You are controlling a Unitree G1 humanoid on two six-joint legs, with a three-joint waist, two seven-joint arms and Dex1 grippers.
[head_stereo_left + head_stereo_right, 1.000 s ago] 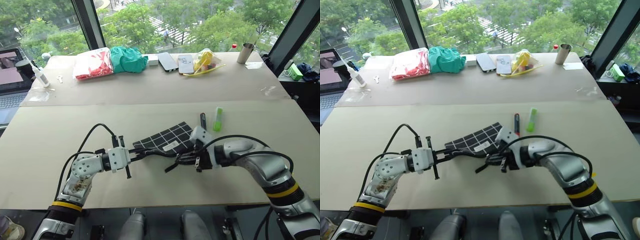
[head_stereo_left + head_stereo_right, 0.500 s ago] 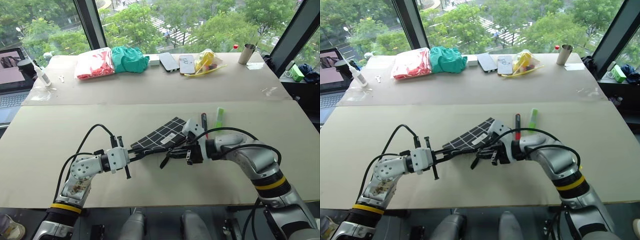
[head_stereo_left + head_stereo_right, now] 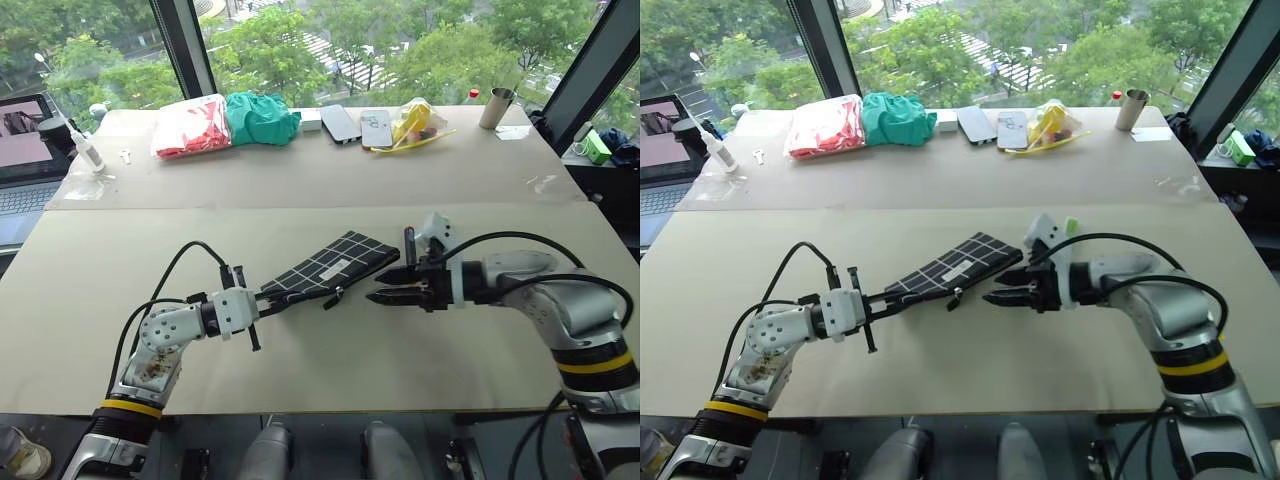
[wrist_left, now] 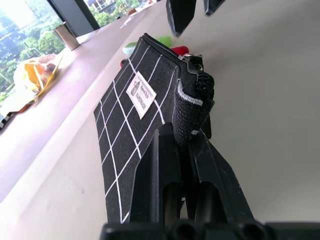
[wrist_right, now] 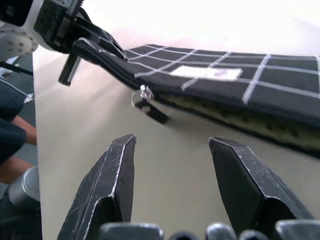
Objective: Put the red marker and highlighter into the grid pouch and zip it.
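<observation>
The right gripper has let go of the zipper pull and backed off to the right; its fingers now stand spread with nothing between them, a short way from the pouch's edge. The left gripper keeps its fingers pressed together on the near corner of the grid pouch, holding it tilted with its far end raised. The pull now hangs partway along the zipper, and beyond it the seam gapes, showing a pale lining. That suggests the opening stroke is done and the pouch is ready for loading. I cannot tell what lies inside it. Just past the right wrist, the red marker and the highlighter lie on the table, so both insertions and the zip-up remain.
</observation>
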